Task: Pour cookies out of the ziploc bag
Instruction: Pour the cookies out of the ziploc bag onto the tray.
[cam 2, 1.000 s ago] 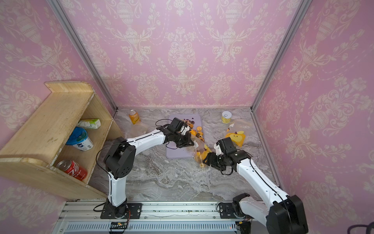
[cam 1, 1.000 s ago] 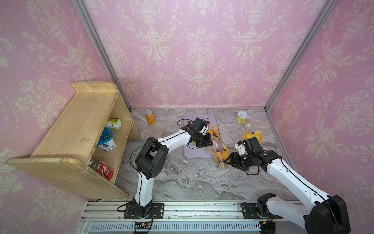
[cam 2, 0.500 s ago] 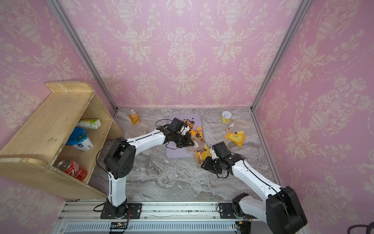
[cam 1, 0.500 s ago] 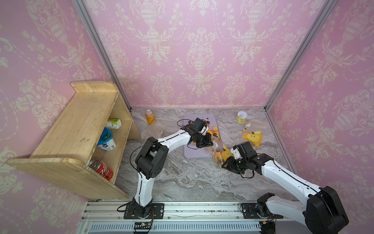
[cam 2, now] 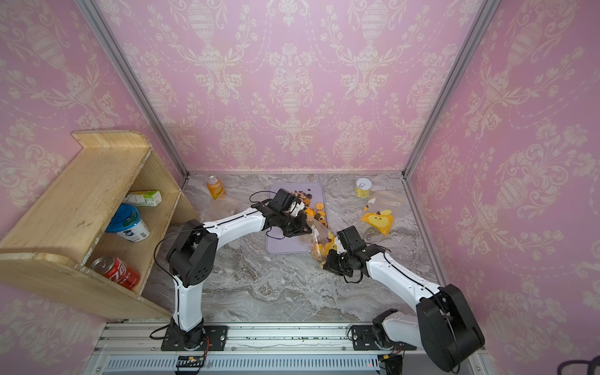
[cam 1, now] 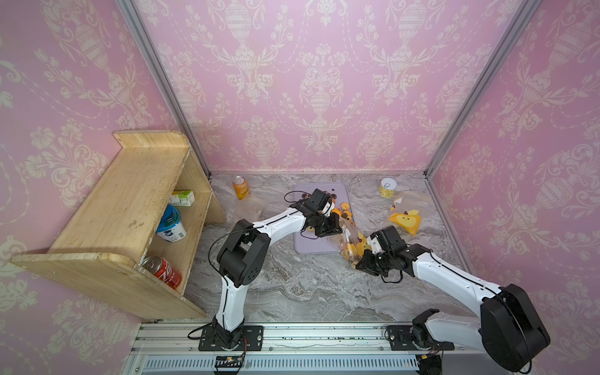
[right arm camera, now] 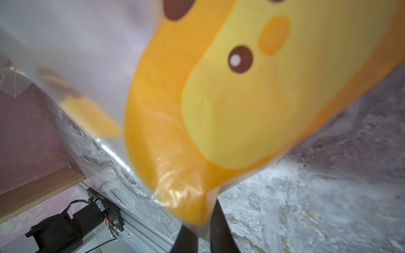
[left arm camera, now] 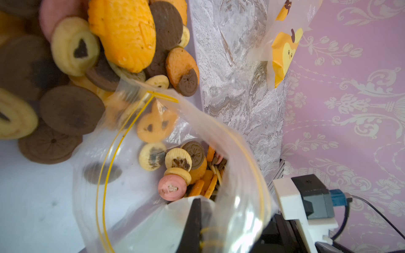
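The clear ziploc bag [cam 1: 352, 242] [cam 2: 319, 240] hangs slanted between my two grippers at the lilac tray's [cam 1: 311, 248] near right corner. My left gripper [cam 1: 334, 227] [left arm camera: 200, 210] is shut on the bag's open rim [left arm camera: 230, 140]. Several cookies [left arm camera: 182, 166] lie inside the bag. Many more cookies [left arm camera: 65, 76] [cam 1: 342, 209] sit heaped on the tray. My right gripper [cam 1: 360, 263] [right arm camera: 203, 227] is shut on the bag's low corner, where a yellow cartoon face [right arm camera: 219, 98] is printed.
A second printed bag [cam 1: 406, 220] and a yellow can [cam 1: 388, 187] lie at the back right. An orange can [cam 1: 241, 187] and a crumpled clear bag [cam 1: 248, 207] are at the back left. The wooden shelf [cam 1: 130, 211] holds a red can, a tub and a carton.
My right gripper has moved in to the bag's low corner and closed on it. The left arm has held still at the bag's rim.
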`<move>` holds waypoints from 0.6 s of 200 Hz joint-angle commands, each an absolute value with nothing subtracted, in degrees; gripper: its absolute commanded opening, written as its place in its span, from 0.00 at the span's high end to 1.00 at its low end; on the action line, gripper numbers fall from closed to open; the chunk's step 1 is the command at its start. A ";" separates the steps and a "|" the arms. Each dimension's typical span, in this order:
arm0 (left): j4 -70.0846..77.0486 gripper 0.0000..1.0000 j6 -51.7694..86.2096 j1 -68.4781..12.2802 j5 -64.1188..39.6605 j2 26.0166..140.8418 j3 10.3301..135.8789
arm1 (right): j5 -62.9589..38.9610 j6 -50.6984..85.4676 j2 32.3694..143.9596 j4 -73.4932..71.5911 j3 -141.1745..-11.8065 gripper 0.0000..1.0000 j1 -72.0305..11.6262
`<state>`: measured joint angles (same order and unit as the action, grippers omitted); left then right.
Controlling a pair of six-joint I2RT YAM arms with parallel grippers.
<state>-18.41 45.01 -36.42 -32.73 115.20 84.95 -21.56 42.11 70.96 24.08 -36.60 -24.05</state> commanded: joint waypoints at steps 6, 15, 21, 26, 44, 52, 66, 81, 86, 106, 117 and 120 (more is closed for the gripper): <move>-17.41 1.00 46.30 -36.12 -33.88 116.10 84.45 | -21.25 42.36 71.04 24.55 -38.88 0.95 -24.38; -17.21 1.00 46.58 -36.14 -34.02 116.12 84.59 | -21.12 42.29 70.85 25.14 -39.49 0.96 -24.41; -17.03 1.00 46.75 -36.13 -34.18 116.16 84.74 | -21.08 42.18 70.77 25.66 -40.08 0.97 -24.41; -17.03 1.00 46.89 -36.21 -34.38 116.22 84.88 | -20.95 41.95 70.65 26.06 -40.52 0.97 -24.43; -17.05 1.00 47.30 -36.38 -34.67 116.45 85.76 | -20.85 41.52 70.40 27.52 -42.28 0.98 -24.14; -17.05 1.00 47.42 -36.45 -34.96 116.62 86.35 | -20.92 41.24 70.49 27.94 -43.05 0.99 -23.95; -17.06 1.00 47.78 -36.64 -35.34 117.06 87.48 | -21.33 40.55 70.99 28.70 -44.49 1.00 -23.11; -17.05 1.00 48.22 -36.77 -35.79 117.59 89.06 | -22.20 39.79 71.69 29.09 -45.66 1.00 -21.50; -17.05 1.00 48.38 -36.87 -35.92 117.72 89.59 | -22.56 39.57 71.85 29.26 -46.15 1.00 -20.86; -17.29 1.00 48.68 -36.84 -36.28 118.36 91.64 | -23.16 38.10 72.07 30.98 -48.46 1.00 -18.28; -17.39 1.00 48.83 -36.89 -36.46 118.56 92.65 | -23.59 37.11 72.23 32.15 -49.99 1.00 -16.48; -17.40 1.00 48.93 -36.91 -36.54 118.64 92.93 | -23.77 36.83 72.31 32.43 -50.38 1.00 -16.20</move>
<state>-17.61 47.70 -36.60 -34.76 117.56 89.49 -22.37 40.07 71.75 29.50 -46.50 -18.63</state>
